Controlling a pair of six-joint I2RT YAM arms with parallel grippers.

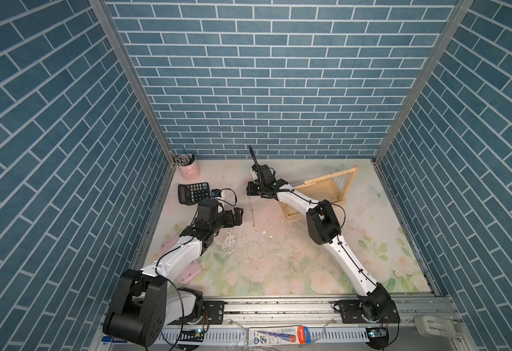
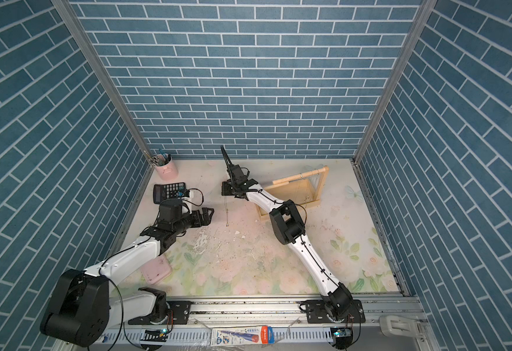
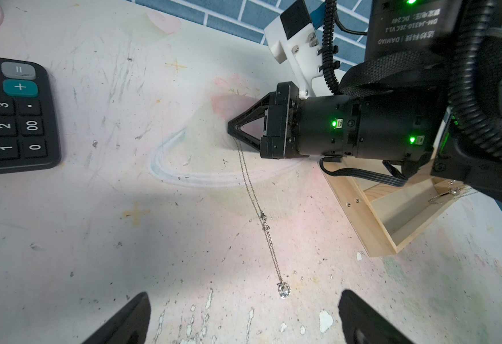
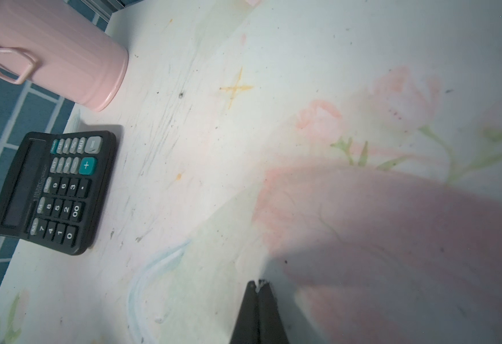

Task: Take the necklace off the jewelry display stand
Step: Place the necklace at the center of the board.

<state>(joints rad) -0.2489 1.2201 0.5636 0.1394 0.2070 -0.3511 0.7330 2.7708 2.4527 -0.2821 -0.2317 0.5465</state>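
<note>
The necklace [image 1: 252,212], a thin silver chain with a small pendant [image 3: 283,290], runs straight down from my right gripper [image 1: 250,190], which is shut on the chain's upper end. It is clear of the jewelry display stand [image 1: 289,213], the pale wooden rack just to the right, partly hidden by the right arm. In the right wrist view the right gripper [image 4: 258,284] shows tips pressed together. My left gripper [image 3: 243,312] is open, low over the table with the pendant just ahead of its fingers. I cannot tell whether the pendant touches the table. Other chains [image 1: 343,179] hang from the stand's bar.
A black calculator [image 1: 194,193] lies at the back left, with a pink cup of pens [image 1: 188,170] behind it in the corner. A pink lid [image 1: 191,273] lies partly under the left arm. White flakes [image 1: 264,233] dot the worn floral table cover.
</note>
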